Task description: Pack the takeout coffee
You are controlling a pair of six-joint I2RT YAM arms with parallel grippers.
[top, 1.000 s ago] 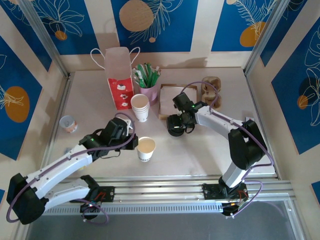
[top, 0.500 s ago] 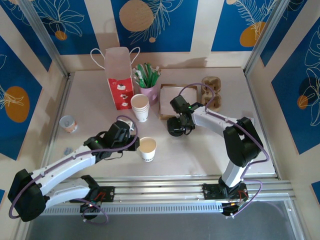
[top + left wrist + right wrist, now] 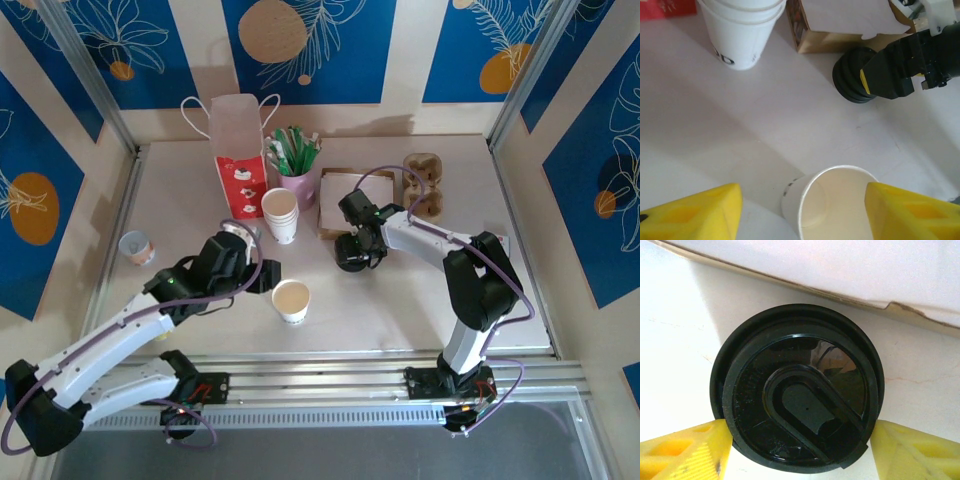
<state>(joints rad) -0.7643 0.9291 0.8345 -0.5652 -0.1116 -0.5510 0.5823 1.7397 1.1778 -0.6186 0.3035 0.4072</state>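
The takeout coffee's white paper cup [image 3: 291, 300], tan inside, stands upright and lidless at the middle front of the table. My left gripper [image 3: 263, 278] is open just left of it. In the left wrist view the cup [image 3: 832, 205] sits between the yellow fingers [image 3: 695, 212] with a gap on the left side only. A short stack of black lids [image 3: 352, 254] lies to the right, beside the brown napkin box. My right gripper [image 3: 800, 452] straddles the top lid [image 3: 800, 400], its yellow pads [image 3: 682, 452] close to the lid's rim on both sides.
A stack of lidless white cups [image 3: 280, 213] stands behind the coffee cup. Behind that are a red-and-white bag [image 3: 240, 160] and a pink cup of sticks [image 3: 297, 180]. The napkin box [image 3: 338, 200] and the cardboard carrier [image 3: 424, 180] lie at the back right. A small cup [image 3: 135, 247] sits far left.
My left gripper let go of the cup, opened and rose a little; the cup stayed standing. My right gripper's fingers began closing around the top lid.
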